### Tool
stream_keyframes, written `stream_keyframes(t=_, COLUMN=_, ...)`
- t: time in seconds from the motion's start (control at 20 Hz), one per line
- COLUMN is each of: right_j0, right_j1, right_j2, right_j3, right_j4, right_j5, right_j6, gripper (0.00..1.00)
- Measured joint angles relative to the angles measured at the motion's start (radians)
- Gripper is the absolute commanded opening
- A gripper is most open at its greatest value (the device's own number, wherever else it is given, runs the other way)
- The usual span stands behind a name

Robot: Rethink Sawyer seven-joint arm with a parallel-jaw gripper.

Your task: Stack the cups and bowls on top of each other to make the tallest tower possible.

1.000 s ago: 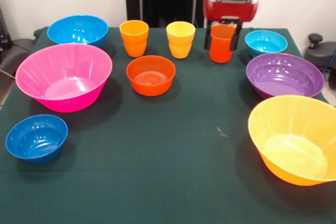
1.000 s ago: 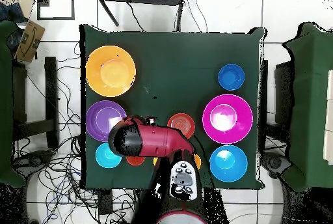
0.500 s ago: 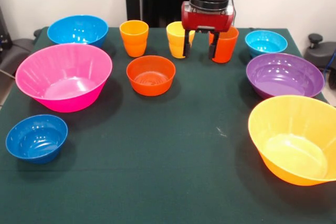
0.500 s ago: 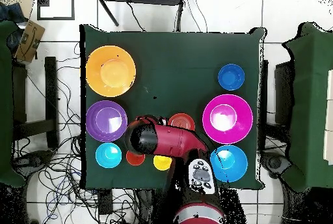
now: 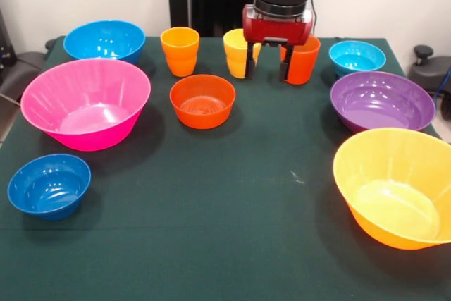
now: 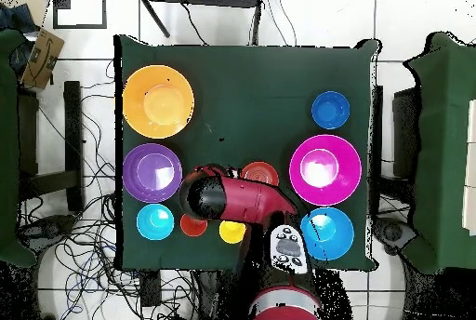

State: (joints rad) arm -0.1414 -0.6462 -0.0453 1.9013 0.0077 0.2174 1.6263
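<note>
1. No tower has been built yet; every cup and bowl is seen standing singly on the counter [image 5: 232,244].
2. The three cups are lined up along the far edge: the light orange cup [image 5: 180,51], the yellow cup [image 5: 238,52] and the red cup [image 5: 303,60].
3. The jaws [image 5: 266,70] are held wide and empty, hung between the yellow and red cups, gripping neither.
4. The small orange bowl [image 5: 202,101] is set just inward of the cups, probably as a base.
5. The other bowls are kept toward the side edges, so the middle is left free.
</note>
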Motion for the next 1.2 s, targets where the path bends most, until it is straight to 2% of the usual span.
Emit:
stream_keyframes(t=0.7, right_j0=-0.080, right_j1=0.047, right_j2=0.042, right_j3=-0.029, right_j4=-0.033, right_j5=0.000, right_j6=0.000, gripper=1.00)
stream_keyframes(t=1.2, right_j0=-0.099, right_j1=0.069, right_j2=0.050, right_j3=-0.086, right_j4=-0.062, right_j5=0.005, right_j6=0.000, gripper=1.00)
